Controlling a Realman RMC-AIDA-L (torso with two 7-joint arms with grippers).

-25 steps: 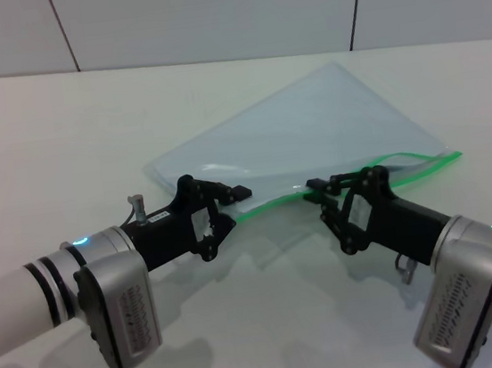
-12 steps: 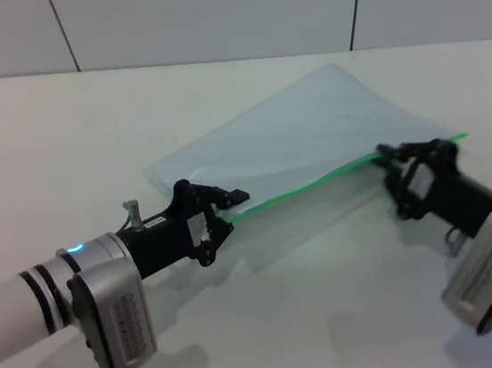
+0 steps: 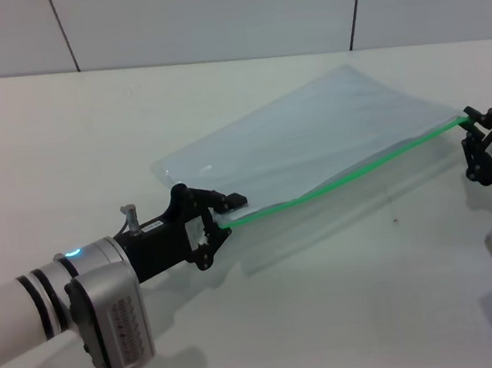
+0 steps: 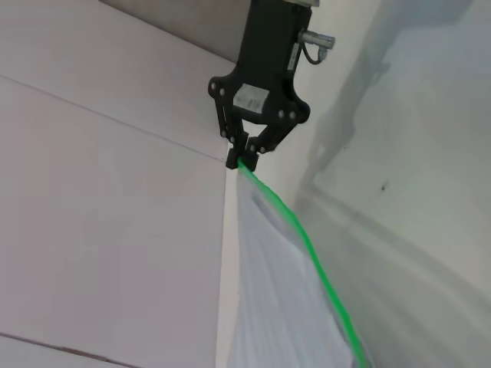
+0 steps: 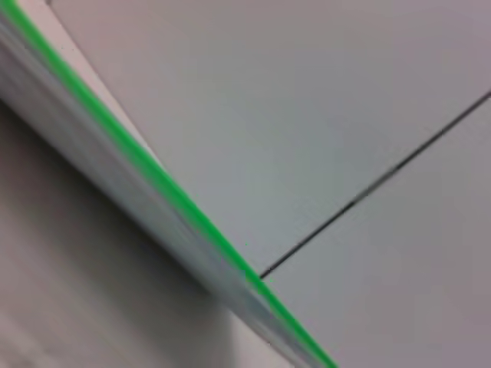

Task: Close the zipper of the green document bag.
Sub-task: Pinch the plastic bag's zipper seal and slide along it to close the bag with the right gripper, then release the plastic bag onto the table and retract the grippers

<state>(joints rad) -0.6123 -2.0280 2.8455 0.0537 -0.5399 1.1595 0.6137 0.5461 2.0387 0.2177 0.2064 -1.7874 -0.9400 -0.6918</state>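
Right end effector [image 3: 472,123] moved outward along zipper [image 3: 352,174], pinching far end; left end effector [image 3: 230,211] clamps near corner of green document bag [image 3: 312,135].

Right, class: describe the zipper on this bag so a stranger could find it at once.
On the white table lies a flat, translucent pale blue-grey document bag. Along its near long edge runs the zipper, stretched between the left pincer and the right pincer. It is the only bright green line in the scene.
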